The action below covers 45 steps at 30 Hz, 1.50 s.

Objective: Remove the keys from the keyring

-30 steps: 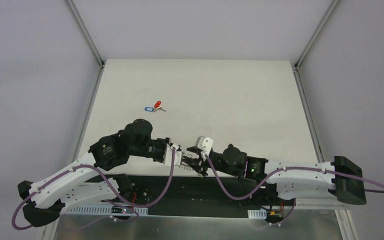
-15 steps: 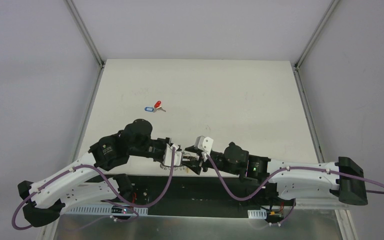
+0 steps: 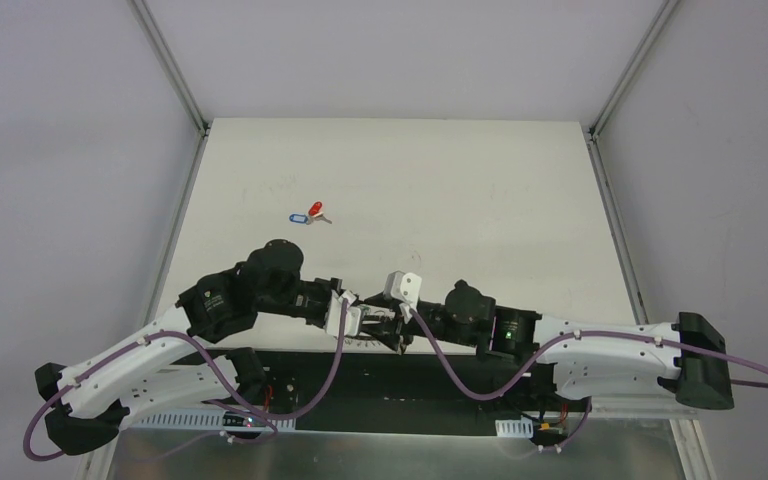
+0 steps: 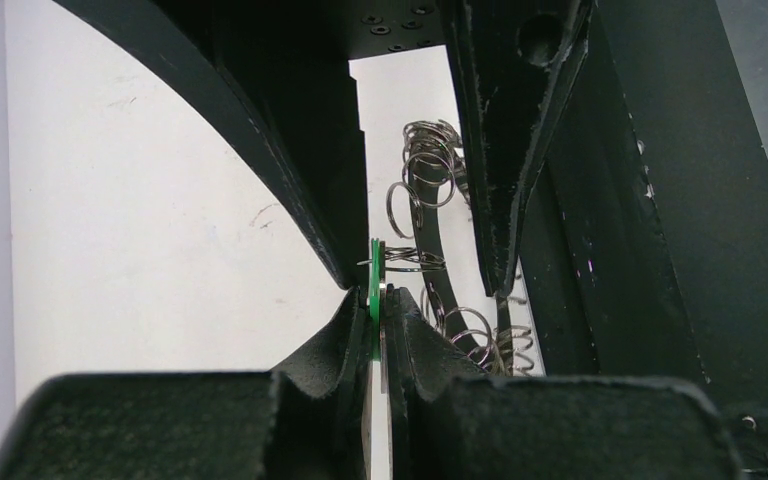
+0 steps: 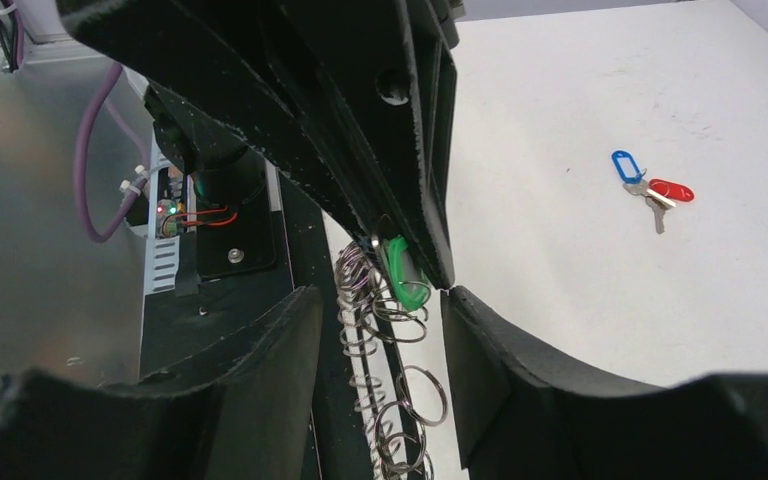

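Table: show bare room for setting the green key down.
Free: table right of the red key and blue key, out to the right rail. Crowded: near edge, where left pincer and right pincer meet at the keyring.

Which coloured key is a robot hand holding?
The green key, pinched in the left hand at the keyring; the red key and blue key lie loose on the table.
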Each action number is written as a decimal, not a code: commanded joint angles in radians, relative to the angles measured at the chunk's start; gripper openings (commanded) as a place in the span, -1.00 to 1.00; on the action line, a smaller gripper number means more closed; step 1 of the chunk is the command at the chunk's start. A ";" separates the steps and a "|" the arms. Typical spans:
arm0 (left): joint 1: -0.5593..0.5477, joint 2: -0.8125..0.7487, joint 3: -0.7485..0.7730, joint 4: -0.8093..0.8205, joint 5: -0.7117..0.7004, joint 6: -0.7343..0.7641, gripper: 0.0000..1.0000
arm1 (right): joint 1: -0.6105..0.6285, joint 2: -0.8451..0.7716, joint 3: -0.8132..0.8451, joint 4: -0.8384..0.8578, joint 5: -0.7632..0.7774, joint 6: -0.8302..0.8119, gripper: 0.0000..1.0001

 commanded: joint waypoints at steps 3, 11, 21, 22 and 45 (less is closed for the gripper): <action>-0.007 -0.026 0.000 0.057 0.048 0.021 -1.00 | 0.004 0.025 0.060 -0.013 -0.048 0.005 0.04; -0.007 -0.031 -0.006 0.063 0.046 0.021 -1.00 | 0.004 0.020 0.051 -0.013 0.003 0.016 -0.02; -0.007 -0.032 -0.008 0.064 0.039 0.021 -1.00 | 0.004 -0.003 0.038 0.014 0.007 0.026 -0.02; -0.008 -0.033 -0.008 0.065 0.039 0.021 -1.00 | 0.004 -0.009 0.038 0.006 -0.002 0.026 -0.01; -0.007 -0.050 -0.015 0.066 0.096 0.048 -1.00 | -0.041 -0.089 0.062 -0.127 -0.099 0.000 -0.07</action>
